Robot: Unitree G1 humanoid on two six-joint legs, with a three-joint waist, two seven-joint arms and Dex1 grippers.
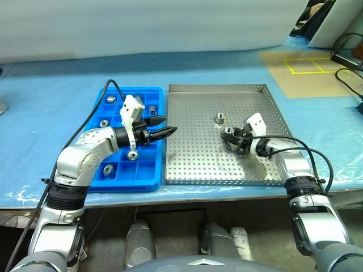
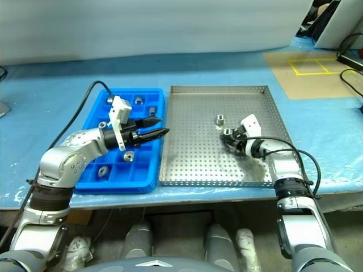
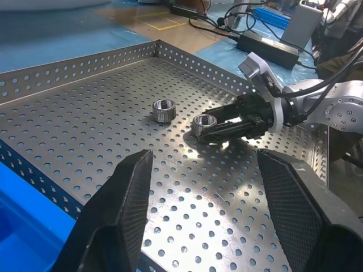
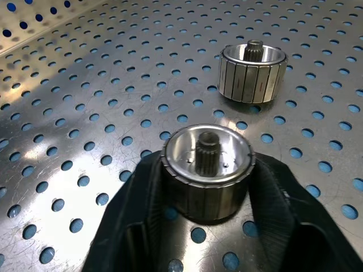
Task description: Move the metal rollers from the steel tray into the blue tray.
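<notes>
The steel tray (image 1: 193, 161) lies on the table to the right of the blue tray (image 1: 145, 171). Two metal rollers stand on its perforated floor. My right gripper (image 1: 231, 136) is low over the tray floor, closing on one roller (image 4: 207, 164), with a finger on each side of it. The other roller (image 1: 220, 118) stands free just beyond it. My left gripper (image 1: 169, 125) hovers over the seam between the two trays, pointing toward the right gripper, open with nothing between its fingers (image 3: 122, 204). Several rollers (image 1: 132, 154) sit in the blue tray's compartments.
A brown board with a yellow taped square (image 1: 306, 65) lies at the back right, with black cables (image 1: 347, 73) beside it. A black cable (image 1: 85, 122) runs along my left arm. The table's front edge (image 1: 187, 192) is just below both trays.
</notes>
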